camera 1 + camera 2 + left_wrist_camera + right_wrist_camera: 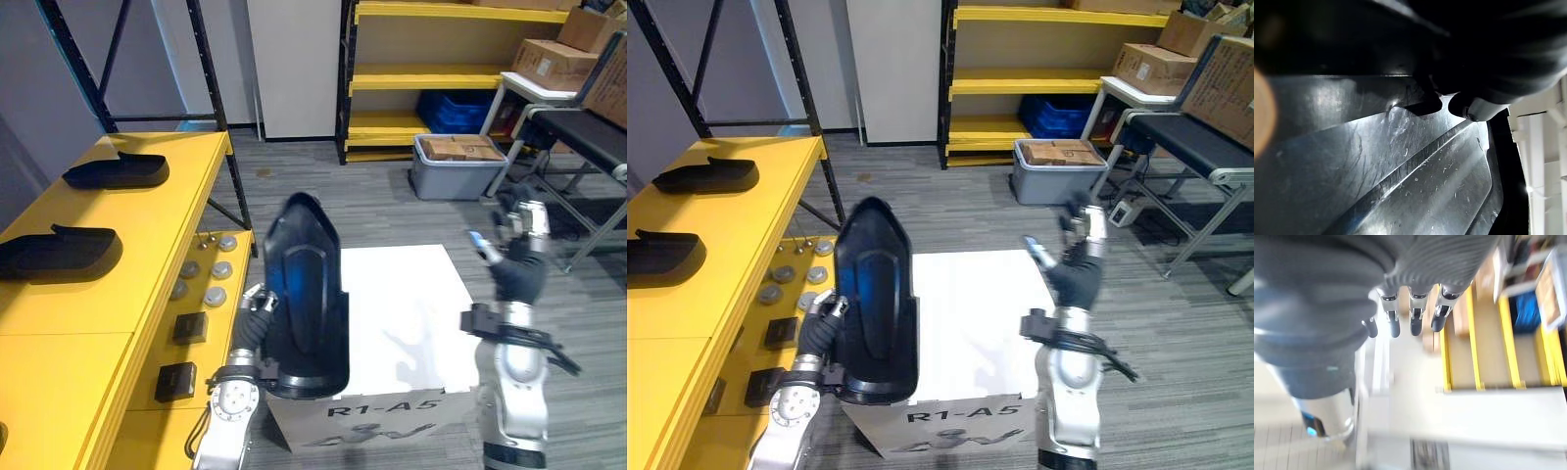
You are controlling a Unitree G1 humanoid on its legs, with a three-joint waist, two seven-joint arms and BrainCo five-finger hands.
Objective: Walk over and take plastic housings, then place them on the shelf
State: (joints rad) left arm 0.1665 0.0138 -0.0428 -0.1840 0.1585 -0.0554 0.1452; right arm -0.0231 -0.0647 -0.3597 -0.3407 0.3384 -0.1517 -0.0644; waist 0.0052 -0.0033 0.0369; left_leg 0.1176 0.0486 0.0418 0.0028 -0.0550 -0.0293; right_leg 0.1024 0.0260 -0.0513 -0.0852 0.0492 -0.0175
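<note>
The black plastic housing looks glossy, finely scratched; the yellow shelf smooth.

The left arm comes up from the near left, forearm raised, and its left hand sits at the left edge of the black plastic housing, fingers curled round that edge so the shell stands upright in its grip. The right arm rises on the near right with the forearm almost vertical. The right hand is lifted above it, fingers loosely extended in a row, thumb apart, holding nothing.
</note>
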